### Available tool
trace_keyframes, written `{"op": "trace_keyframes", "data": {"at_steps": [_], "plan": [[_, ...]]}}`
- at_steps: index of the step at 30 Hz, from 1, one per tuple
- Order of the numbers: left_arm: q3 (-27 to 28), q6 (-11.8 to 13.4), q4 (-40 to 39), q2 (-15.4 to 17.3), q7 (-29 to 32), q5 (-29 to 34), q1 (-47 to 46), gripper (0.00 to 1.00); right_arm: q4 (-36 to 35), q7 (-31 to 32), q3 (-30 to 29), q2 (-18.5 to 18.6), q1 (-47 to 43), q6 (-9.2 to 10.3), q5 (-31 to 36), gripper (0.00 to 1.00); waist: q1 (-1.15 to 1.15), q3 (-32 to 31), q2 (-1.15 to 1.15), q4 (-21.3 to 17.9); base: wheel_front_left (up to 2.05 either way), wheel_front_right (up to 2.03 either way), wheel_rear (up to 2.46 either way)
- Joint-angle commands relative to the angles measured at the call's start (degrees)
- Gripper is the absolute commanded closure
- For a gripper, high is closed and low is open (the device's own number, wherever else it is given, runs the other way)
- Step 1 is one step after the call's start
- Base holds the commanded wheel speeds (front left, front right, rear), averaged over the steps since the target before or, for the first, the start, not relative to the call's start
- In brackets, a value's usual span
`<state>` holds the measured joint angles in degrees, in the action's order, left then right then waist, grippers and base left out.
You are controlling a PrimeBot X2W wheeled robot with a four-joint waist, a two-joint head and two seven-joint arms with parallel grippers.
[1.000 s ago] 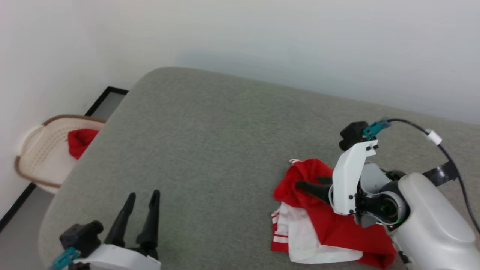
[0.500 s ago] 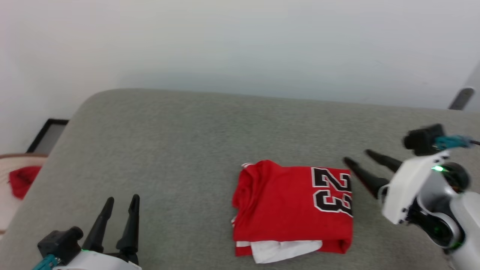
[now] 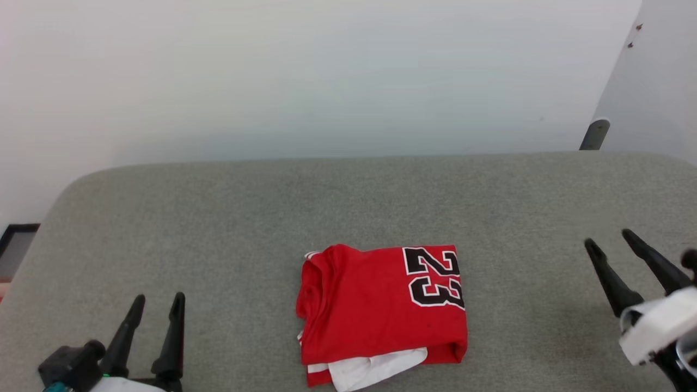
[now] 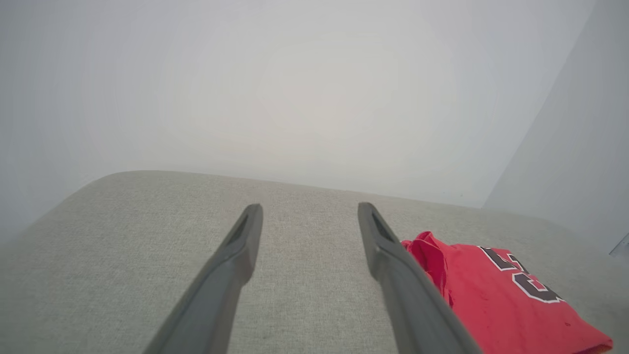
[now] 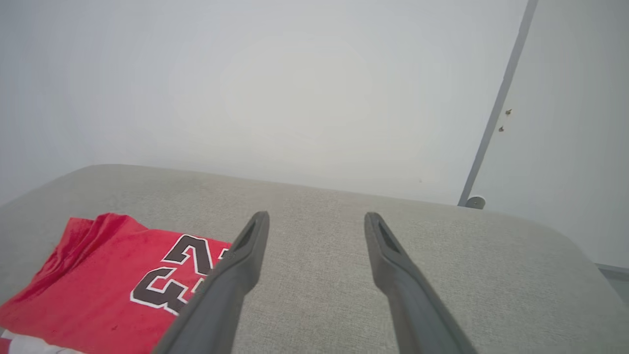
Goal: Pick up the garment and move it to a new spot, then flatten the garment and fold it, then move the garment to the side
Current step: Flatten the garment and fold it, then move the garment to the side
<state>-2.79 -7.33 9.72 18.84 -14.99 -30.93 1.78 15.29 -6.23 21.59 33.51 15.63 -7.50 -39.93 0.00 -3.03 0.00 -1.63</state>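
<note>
Here we note the garment (image 3: 375, 313) folded on the grey surface (image 3: 218, 218), left gripper (image 3: 158, 298) and right gripper (image 3: 609, 238) spread wide, empty

a wide grey fabric-covered surface (image 3: 218, 207) with rounded corners stood against a plain white wall (image 3: 326, 76). at the right a pale panel (image 3: 667, 87) met that wall at a corner, two small dark marks (image 3: 630, 44) on it, a grey post (image 3: 594, 133) at its foot. light was soft and even.
</note>
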Motion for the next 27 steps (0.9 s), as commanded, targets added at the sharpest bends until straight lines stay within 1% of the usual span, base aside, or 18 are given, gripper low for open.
{"op": "trace_keyframes", "data": {"at_steps": [1, 5, 11, 21, 27], "plan": [[0.34, -0.22, -0.20, 0.09, -0.18, 0.59, 1.03, 0.00, 0.53, -1.65, -0.62, -0.10, -1.43, 0.02, 0.98, 0.00, 0.00, -0.71, 0.00, -0.33, 0.00, 0.00, 0.00], [1.09, -0.22, -0.79, 0.12, -0.18, 1.79, 1.80, 0.00, 2.02, -5.67, -2.86, -0.99, -4.74, 0.02, 2.42, 0.00, 0.00, -1.30, 0.00, -0.19, 0.00, 0.00, 0.00], [2.20, -0.22, -1.36, -0.04, -0.18, 3.32, 2.85, 0.00, 2.69, -7.29, -5.91, -2.87, -8.38, 0.03, 4.96, 0.00, 0.00, -1.59, 0.00, 0.29, 0.00, 0.00, 0.00], [1.54, -0.22, -1.56, -0.05, -0.18, 3.70, 2.75, 0.00, 1.60, -5.88, -8.62, -5.25, -10.02, 0.02, 7.80, 0.00, 0.00, -1.40, 0.00, 0.69, 0.00, 0.00, 0.00], [1.56, -0.22, -0.57, -0.08, -0.18, 2.80, 1.24, 0.00, -0.02, -3.29, -8.82, -6.18, -9.87, 0.02, 8.01, 0.00, 0.00, -0.75, 0.00, 2.86, 0.00, 0.00, 0.00]]}}
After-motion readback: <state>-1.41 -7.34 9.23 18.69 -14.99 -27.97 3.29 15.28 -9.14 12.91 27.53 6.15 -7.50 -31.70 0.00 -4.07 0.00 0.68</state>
